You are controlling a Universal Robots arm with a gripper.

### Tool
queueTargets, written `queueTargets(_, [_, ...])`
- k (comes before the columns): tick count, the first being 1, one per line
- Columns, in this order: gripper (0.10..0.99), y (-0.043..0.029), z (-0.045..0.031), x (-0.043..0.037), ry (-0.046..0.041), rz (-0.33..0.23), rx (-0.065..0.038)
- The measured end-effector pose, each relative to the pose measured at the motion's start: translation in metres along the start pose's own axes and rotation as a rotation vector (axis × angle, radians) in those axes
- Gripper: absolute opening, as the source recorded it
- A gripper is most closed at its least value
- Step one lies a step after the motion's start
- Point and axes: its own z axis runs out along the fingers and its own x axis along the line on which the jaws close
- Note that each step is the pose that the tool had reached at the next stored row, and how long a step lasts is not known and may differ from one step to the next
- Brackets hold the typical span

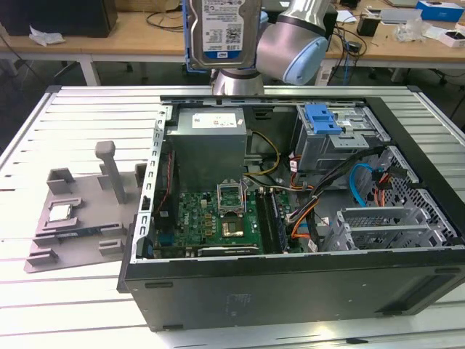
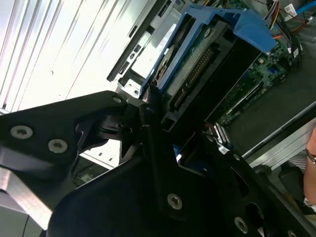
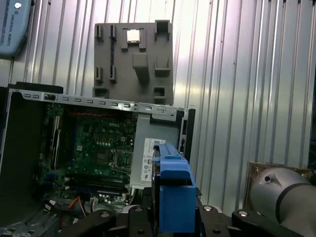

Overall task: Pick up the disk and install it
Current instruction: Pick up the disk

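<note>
The disk (image 1: 221, 33), a silver drive with a white-and-blue label in a blue carrier bracket, hangs upright in the air above the back edge of the open computer case (image 1: 290, 291), at the top of the exterior view. The arm's wrist (image 1: 294, 43) sits just to the exterior view's right of it. In the second wrist view my gripper (image 2: 180, 129) is shut on the disk (image 2: 197, 69), with black fingers (image 2: 148, 116) clamped on the carrier's end. In the first wrist view the blue carrier (image 3: 173, 190) stands edge-on between the gripper's black links (image 3: 118, 217).
A bare blue caddy (image 1: 323, 118) lies on the drive bay (image 1: 345, 142) at the case's back right. Power supply (image 1: 211, 138), motherboard (image 1: 218, 218) and loose cables (image 1: 312, 196) fill the case. A grey fixture (image 1: 80, 211) holding a CPU chip (image 1: 59, 212) lies at the exterior view's left. A person's hand (image 2: 311, 155) shows nearby.
</note>
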Motion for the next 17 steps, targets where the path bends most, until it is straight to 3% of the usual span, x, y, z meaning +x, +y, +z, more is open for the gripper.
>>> queueTargets(4, [0.369,-0.0213,-0.0011,0.0023,-0.0001,0.000,-0.001])
queueTargets(17, [0.369,-0.0592,-0.0030,0.0063,0.0000,0.000,-0.001])
